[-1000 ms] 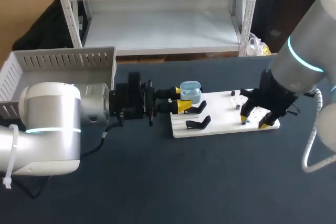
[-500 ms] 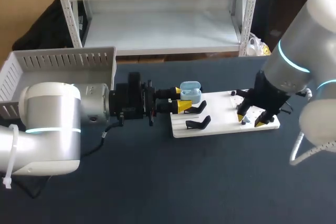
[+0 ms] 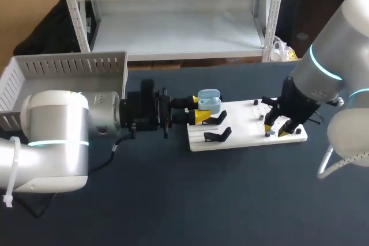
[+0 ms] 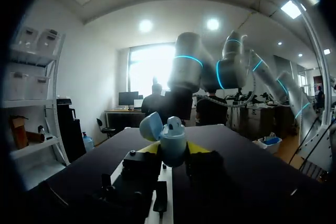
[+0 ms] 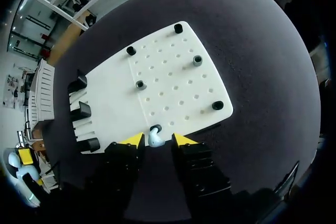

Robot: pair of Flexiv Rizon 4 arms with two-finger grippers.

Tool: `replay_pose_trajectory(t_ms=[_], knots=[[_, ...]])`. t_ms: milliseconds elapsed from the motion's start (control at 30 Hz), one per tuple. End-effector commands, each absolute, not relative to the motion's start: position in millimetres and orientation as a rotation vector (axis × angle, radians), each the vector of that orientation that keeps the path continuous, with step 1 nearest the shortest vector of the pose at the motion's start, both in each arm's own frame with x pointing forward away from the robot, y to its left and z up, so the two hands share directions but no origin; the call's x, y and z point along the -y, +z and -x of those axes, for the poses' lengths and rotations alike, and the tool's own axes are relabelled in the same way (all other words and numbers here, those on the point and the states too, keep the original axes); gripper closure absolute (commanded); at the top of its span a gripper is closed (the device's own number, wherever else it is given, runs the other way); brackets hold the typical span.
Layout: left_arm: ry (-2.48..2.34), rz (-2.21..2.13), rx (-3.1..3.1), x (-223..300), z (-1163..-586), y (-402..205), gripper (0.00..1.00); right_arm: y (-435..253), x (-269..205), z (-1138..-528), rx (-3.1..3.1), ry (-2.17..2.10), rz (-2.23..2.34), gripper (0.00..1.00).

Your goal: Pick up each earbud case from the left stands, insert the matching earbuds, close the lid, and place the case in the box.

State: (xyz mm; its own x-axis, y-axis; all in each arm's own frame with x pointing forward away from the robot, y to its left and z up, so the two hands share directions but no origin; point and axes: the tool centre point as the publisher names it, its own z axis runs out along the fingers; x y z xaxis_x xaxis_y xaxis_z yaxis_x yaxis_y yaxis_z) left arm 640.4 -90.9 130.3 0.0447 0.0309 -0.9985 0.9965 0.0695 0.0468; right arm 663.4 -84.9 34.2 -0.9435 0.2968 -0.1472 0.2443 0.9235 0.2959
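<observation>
Fingers apart, my right gripper has the earbud between its tips at twelve o'clock, while my left gripper is clamped on the earbud case.

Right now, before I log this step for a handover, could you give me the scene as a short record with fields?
Left gripper: shut on the light blue earbud case, lid open
Right gripper: open, fingers either side of an earbud
Earbud: standing at the edge of the white pegboard
Black stands: at the pegboard's other end, no case on them
Box: behind the left arm, inside partly visible
</observation>
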Motion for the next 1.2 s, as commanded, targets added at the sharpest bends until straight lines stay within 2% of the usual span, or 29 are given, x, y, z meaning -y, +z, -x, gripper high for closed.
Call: replay_pose_trajectory(t_ms=[33, 367, 733, 800, 833, 867, 900, 1200], knots=[[-1.108, -1.196, -1.226, 90.7, -639.9, 129.4, 1.00, 31.5, 84.2, -664.0, -2.896, 0.414, -0.410, 0.68], [-1.108, -1.196, -1.226, 90.7, -639.9, 129.4, 1.00, 29.7, 82.5, -664.6, -2.905, 0.418, -0.405, 0.69], [-1.108, -1.196, -1.226, 90.7, -639.9, 129.4, 1.00, 29.4, 80.3, -665.1, -2.909, 0.416, -0.407, 0.76], [-1.108, -1.196, -1.226, 90.7, -639.9, 129.4, 1.00, 29.0, 79.9, -665.1, -2.912, 0.415, -0.408, 0.79], [-1.108, -1.196, -1.226, 90.7, -639.9, 129.4, 1.00, 28.6, 79.7, -664.9, -2.914, 0.415, -0.409, 0.85], [-1.108, -1.196, -1.226, 90.7, -639.9, 129.4, 1.00, 28.3, 79.5, -664.7, -2.915, 0.414, -0.409, 0.97], [-1.108, -1.196, -1.226, 90.7, -639.9, 129.4, 1.00, 28.1, 79.5, -664.5, -2.916, 0.413, -0.409, 1.00], [-1.108, -1.196, -1.226, 90.7, -639.9, 129.4, 1.00, 40.2, 81.2, -659.2, -2.908, 0.409, -0.411, 1.00]])
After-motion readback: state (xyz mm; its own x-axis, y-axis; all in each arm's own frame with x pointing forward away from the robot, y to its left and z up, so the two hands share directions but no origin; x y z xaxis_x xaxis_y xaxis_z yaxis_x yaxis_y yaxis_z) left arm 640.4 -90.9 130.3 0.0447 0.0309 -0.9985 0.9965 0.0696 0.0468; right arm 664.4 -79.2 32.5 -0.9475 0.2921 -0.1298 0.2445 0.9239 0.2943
